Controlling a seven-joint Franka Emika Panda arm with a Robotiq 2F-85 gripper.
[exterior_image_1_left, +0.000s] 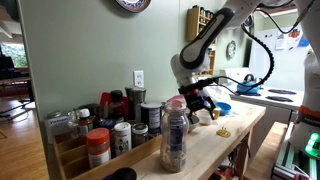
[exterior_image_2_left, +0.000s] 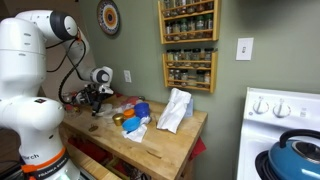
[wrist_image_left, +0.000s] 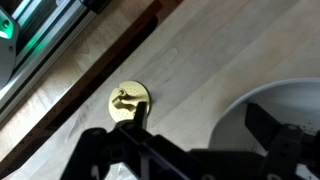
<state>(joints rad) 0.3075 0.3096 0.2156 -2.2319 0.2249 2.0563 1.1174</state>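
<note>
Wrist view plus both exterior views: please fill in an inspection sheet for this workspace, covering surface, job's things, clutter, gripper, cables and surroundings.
Surface: wooden countertop.
Job's things: small gold disc lying flat near the counter edge.
Clutter: jars, clear red-capped bottle, blue items, white bag.
Grippers: gripper open, holds nothing; the disc sits clear of the fingertips.
Cables: black cable looped along the arm, off the counter.
Surroundings: spice racks on the wall, stove with blue kettle.
</note>
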